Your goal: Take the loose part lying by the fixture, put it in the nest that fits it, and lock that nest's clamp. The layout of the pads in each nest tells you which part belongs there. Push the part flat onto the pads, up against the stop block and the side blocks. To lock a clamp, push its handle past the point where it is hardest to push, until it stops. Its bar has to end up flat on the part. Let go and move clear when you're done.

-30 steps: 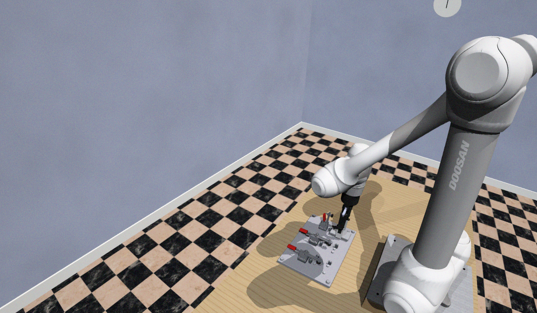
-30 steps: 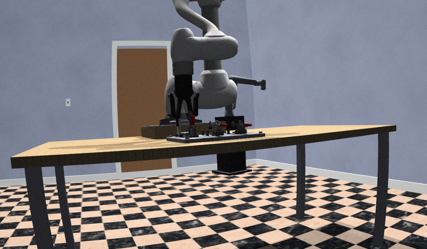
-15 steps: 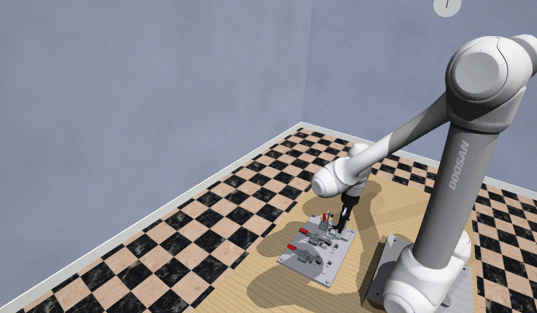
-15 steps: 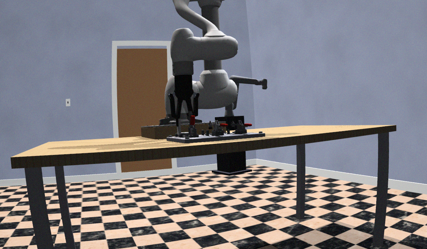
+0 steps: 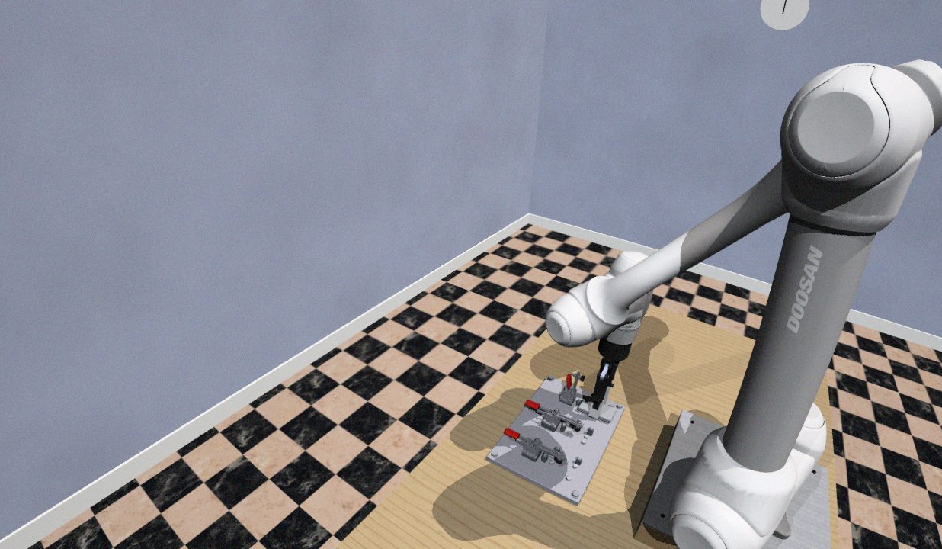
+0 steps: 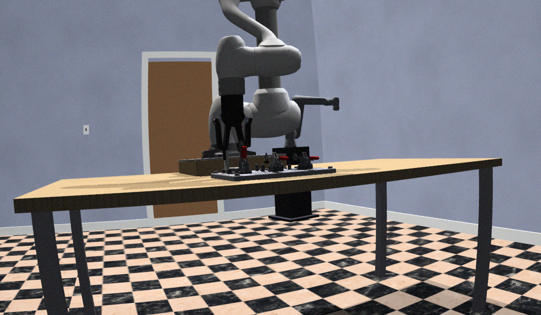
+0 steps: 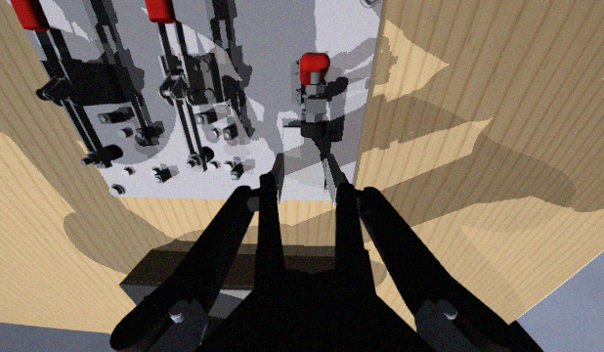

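While my gripper (image 5: 597, 404) (image 6: 233, 166) (image 7: 305, 163) stands partly closed, gripping the pale part (image 5: 605, 413) (image 7: 302, 168) in the end nest, I can't confirm seating; beyond, at twelve o'clock in the wrist view, the upright red handle (image 5: 568, 380) (image 6: 244, 152) (image 7: 314, 67) leaves locking, release and retreat.

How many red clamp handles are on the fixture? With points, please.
3: one upright (image 5: 568, 380) (image 6: 244, 152) (image 7: 315, 67) beside the gripper (image 5: 594, 404) (image 6: 233, 158) (image 7: 307, 181); one leaned over on the middle clamp (image 5: 531, 405) (image 7: 160, 11); one leaned over on the far clamp (image 5: 511, 433) (image 7: 30, 15).
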